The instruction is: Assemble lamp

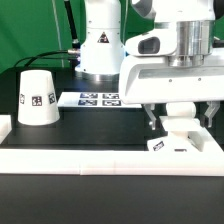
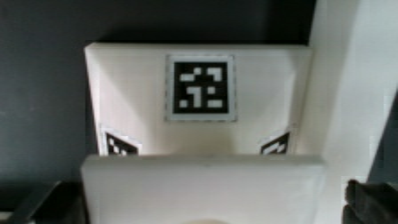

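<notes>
The white lamp base (image 1: pixel 182 142) lies at the exterior view's right, with a tag on its front edge. In the wrist view the base (image 2: pixel 201 60) shows a tag on top. My gripper (image 1: pixel 181 120) hangs straight over it, fingers spread wide, one on each side of the base's raised middle, with gaps showing. A rounded white part (image 1: pixel 181 110) sits between the fingers; I cannot tell whether it is the bulb. The dark fingertips (image 2: pixel 39 200) flank a white block in the wrist view. The tapered white shade (image 1: pixel 37 97) stands mouth-down at the exterior view's left.
The marker board (image 1: pixel 97 99) lies behind the middle of the table. The white robot body (image 1: pixel 100 40) stands at the back. A white rim (image 1: pixel 90 158) runs along the table's front and left sides. A white wall (image 2: pixel 356 80) runs beside the base.
</notes>
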Controlling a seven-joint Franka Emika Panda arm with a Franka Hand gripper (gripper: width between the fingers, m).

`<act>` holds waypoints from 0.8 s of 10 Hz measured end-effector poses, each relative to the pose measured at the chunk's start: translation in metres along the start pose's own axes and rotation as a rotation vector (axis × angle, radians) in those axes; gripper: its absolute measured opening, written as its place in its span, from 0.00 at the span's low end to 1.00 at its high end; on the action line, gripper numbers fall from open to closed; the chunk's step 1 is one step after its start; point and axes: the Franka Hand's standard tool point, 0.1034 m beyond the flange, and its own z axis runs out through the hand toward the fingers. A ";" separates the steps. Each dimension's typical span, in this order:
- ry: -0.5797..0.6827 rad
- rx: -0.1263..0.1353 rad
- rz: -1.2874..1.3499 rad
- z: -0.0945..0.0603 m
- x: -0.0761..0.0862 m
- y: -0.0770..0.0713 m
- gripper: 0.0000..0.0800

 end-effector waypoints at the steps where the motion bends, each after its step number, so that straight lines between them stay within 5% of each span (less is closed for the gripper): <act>1: -0.003 0.000 -0.008 -0.004 -0.006 -0.001 0.87; 8: -0.019 -0.004 -0.032 -0.040 -0.053 -0.005 0.87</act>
